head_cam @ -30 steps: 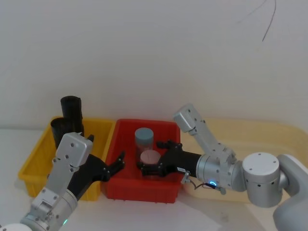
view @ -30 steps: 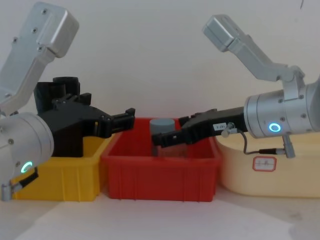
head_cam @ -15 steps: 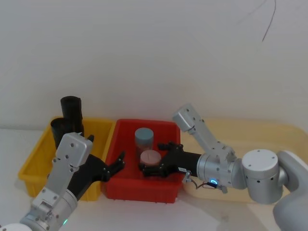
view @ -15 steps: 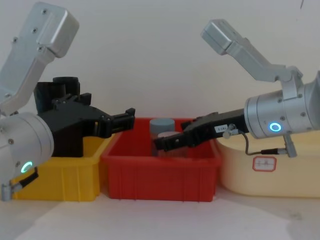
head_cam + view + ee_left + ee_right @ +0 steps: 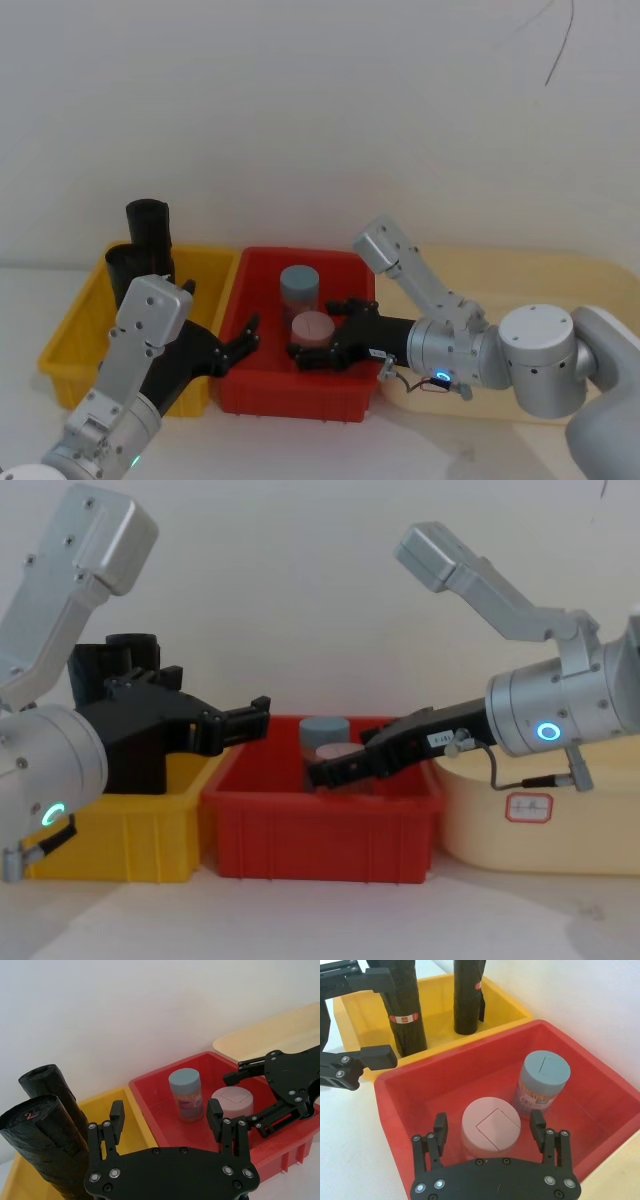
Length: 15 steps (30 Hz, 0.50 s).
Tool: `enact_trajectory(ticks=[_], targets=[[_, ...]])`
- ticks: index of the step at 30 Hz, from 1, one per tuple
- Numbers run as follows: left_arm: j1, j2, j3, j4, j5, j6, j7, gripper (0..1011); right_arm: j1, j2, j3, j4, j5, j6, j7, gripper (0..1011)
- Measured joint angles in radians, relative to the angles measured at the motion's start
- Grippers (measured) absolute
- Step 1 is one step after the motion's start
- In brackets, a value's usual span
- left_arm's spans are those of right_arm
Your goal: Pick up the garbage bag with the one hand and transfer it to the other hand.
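Left tool (image 5: pixel 245 338), fingers spread, hovers beside the glossy black cylindrical garbage bag (image 5: pixel 404 995) in a yellow plastic bin (image 5: pixel 70 335); right tool (image 5: pixel 320 772), released, brackets a pink-lidded jar (image 5: pixel 312 325).

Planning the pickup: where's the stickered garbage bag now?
In the right wrist view, the garbage bag stands upright in the yellow bin on the robot's left, beside a second black roll.

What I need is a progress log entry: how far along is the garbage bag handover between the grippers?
Done: nothing yet. The glossy black garbage bag roll with the red-and-white sticker stands in the yellow plastic bin. In hand: nothing; the left gripper hangs open over the bins' shared edge, the right gripper open, flanking the pink-lidded jar in the red plastic bin. Remaining: grasp, lift, handover.
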Motion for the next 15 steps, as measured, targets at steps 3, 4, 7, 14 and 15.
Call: enact_trajectory(ticks=[3, 4, 7, 14, 15], targets=[[0.0, 0.0, 0.0, 0.0, 0.0, 0.0, 0.0, 1001, 0.003, 0.0, -0.004, 0.0, -0.001, 0.005, 0.002, 1001], [0.0, 0.0, 0.0, 0.0, 0.0, 0.0, 0.0, 1000, 0.004, 0.0, -0.006, 0.001, -0.001, 0.007, 0.003, 1001], [0.0, 0.0, 0.0, 0.0, 0.0, 0.0, 0.0, 1001, 0.006, 0.001, -0.008, 0.001, -0.002, 0.011, 0.004, 1001], [0.0, 0.0, 0.0, 0.0, 0.0, 0.0, 0.0, 1001, 0.008, 0.0, -0.012, 0.001, -0.003, 0.016, 0.005, 1001], [0.0, 0.0, 0.0, 0.0, 0.0, 0.0, 0.0, 1000, 0.008, 0.0, -0.012, 0.002, -0.003, 0.016, 0.005, 997]])
